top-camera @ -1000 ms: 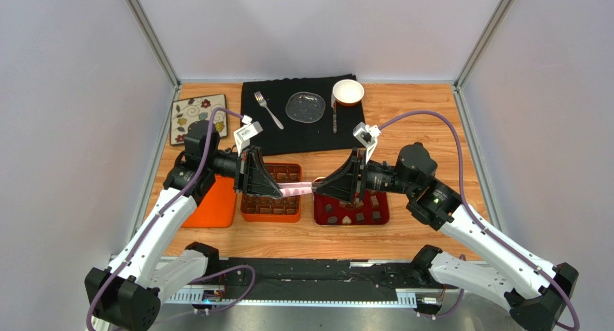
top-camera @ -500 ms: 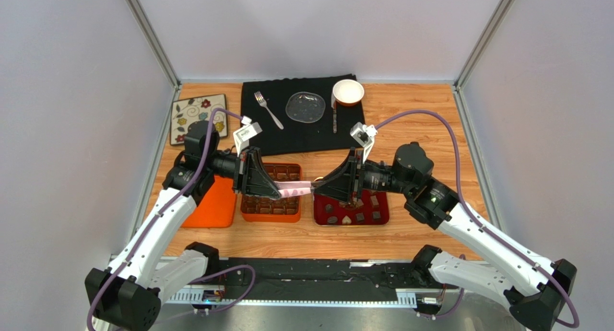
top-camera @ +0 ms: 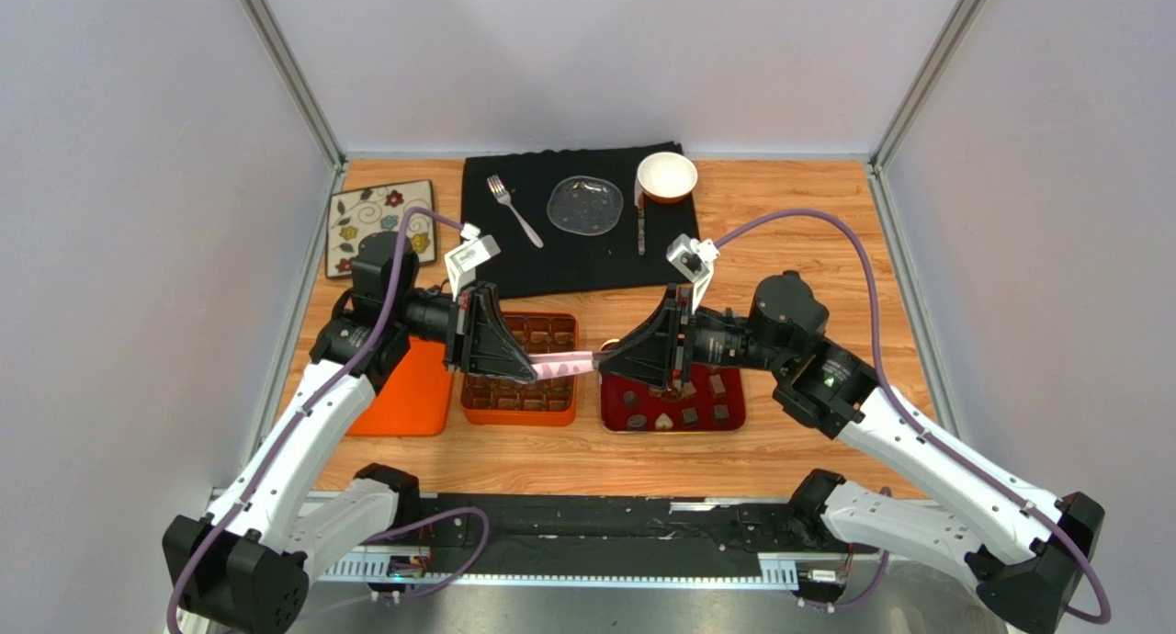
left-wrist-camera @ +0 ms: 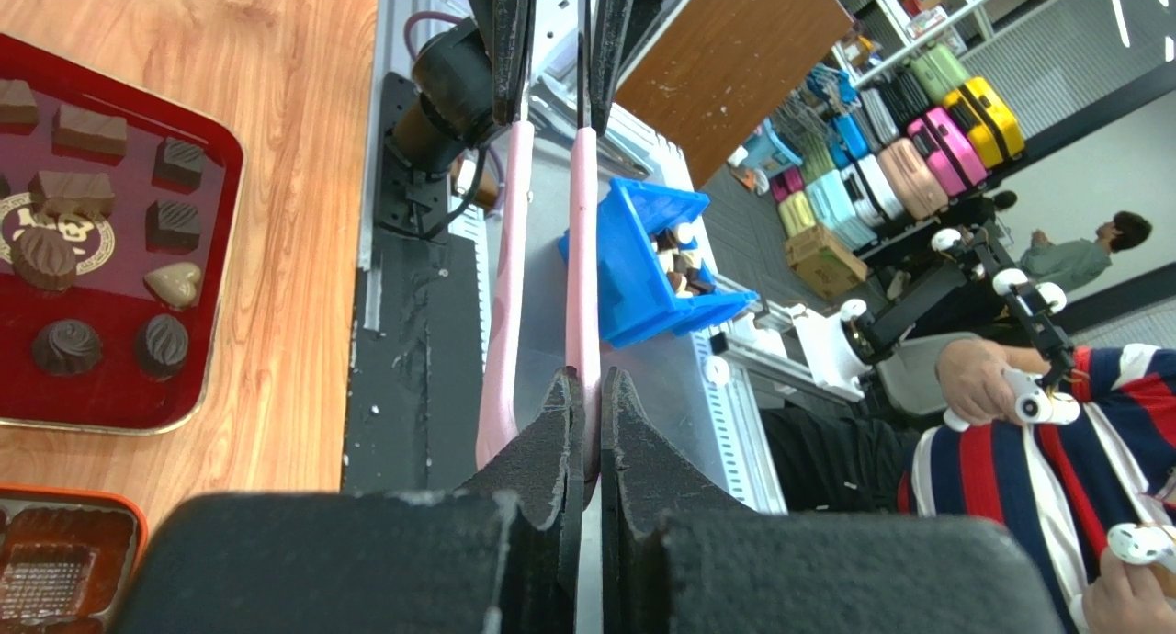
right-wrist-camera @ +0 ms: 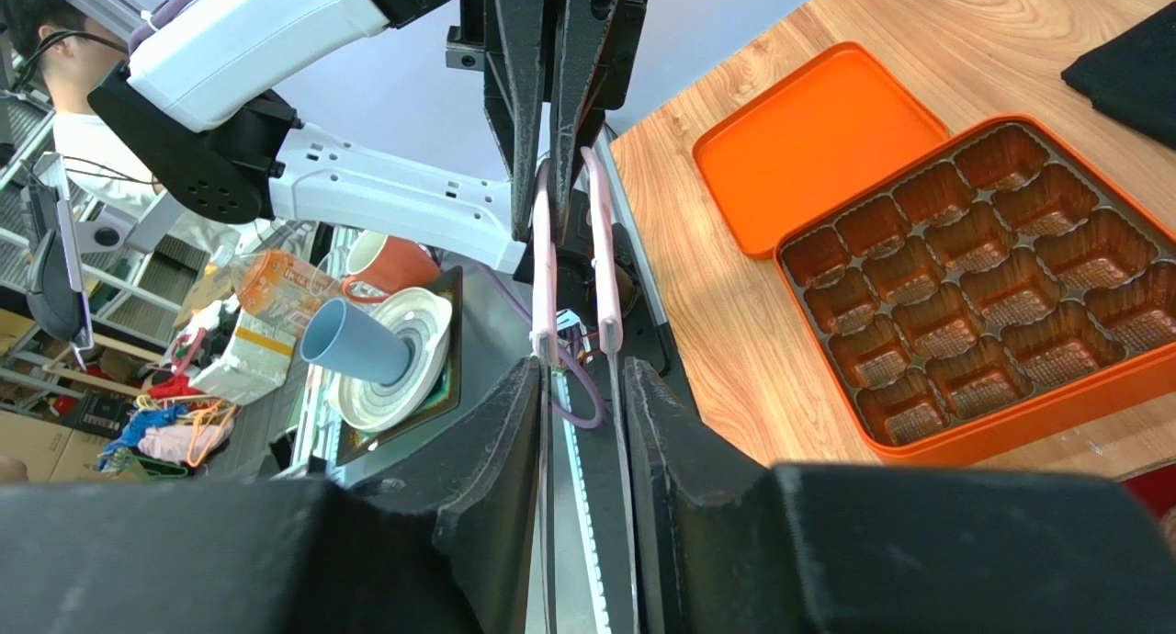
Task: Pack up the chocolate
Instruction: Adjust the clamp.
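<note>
Wooden tabletop (top-camera: 815, 221); packing looks unstarted. The orange box's (right-wrist-camera: 1049, 400) visible compartments are empty. The chocolates (top-camera: 664, 419) lie on the red tray (top-camera: 732, 416) toward the near edge, beneath the right gripper (top-camera: 612, 363). The left gripper (top-camera: 522, 367) pinches pink tongs (top-camera: 566, 365) tight. The right's jaws flank them, though its grip is unclear.

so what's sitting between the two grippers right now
A pair of pink tongs bridges the gap from the left gripper to the right gripper. The top external view shows it, and both wrist views do too.
</note>
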Available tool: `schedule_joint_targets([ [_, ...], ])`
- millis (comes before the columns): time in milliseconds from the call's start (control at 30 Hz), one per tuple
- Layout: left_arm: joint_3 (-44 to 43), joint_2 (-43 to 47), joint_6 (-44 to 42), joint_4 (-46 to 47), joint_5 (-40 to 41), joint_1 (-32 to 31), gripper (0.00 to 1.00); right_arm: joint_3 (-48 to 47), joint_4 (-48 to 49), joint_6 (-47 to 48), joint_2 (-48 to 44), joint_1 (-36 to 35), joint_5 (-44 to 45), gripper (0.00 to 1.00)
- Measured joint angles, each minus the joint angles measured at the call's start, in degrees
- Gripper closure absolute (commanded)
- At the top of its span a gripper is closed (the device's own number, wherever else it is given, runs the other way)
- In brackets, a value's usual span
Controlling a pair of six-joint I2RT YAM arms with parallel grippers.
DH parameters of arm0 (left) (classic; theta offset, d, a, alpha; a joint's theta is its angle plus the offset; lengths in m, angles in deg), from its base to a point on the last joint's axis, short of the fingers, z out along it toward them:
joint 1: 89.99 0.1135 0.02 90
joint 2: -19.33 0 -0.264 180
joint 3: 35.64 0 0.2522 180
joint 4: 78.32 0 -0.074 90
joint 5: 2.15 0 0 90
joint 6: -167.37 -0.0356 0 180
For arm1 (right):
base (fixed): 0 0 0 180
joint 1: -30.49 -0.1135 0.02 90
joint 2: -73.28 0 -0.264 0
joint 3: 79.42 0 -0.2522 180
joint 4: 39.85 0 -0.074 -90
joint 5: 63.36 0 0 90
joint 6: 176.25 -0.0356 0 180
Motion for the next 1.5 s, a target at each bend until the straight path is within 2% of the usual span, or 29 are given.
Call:
schedule_joint_targets([
  [100, 0.0, 0.0, -0.5, -0.3, 0.0, 0.2, 0.84, 0.0, 0.0, 0.0, 0.0, -0.1, 0.0, 0.8],
  [133, 0.0, 0.0, -0.6, -0.3, 0.1, 0.2, 0.57, 0.0, 0.0, 0.0, 0.0, -0.1, 0.0, 0.8],
  [233, -0.3, -0.2, -1.6, -0.7, 1.4, 0.2, 0.1, -0.1, -0.2, 0.0, 0.0, -0.2, 0.5, 0.8],
  [600, -8.1, -1.1, -4.2, -7.0, 4.7, 4.1, 0.07, -0.2, -5.1, 1.5, -2.2, -0.2, 4.7, 0.8],
  [833, -15.9, -3.8, -18.0, -22.3, 16.0, 7.0, 0.06, -0.9, -8.6, 3.1, -5.2, -0.5, 5.6, 0.81],
  [1000, -15.7, -3.0, -25.5, -29.4, 27.8, 7.1, 0.05, -3.3, -13.8, 5.1, -5.4, -0.5, 9.6, 0.85],
  [1133, -14.4, -3.0, -29.1, -32.5, 33.7, 8.4, 0.06, -5.6, -19.3, 6.4, -3.8, -0.5, 15.5, 0.86],
  [1500, -6.9, -5.8, -35.7, -35.4, 40.1, 17.9, 0.08, -7.7, -32.3, 9.3, 5.0, -0.5, 30.7, 0.81],
])
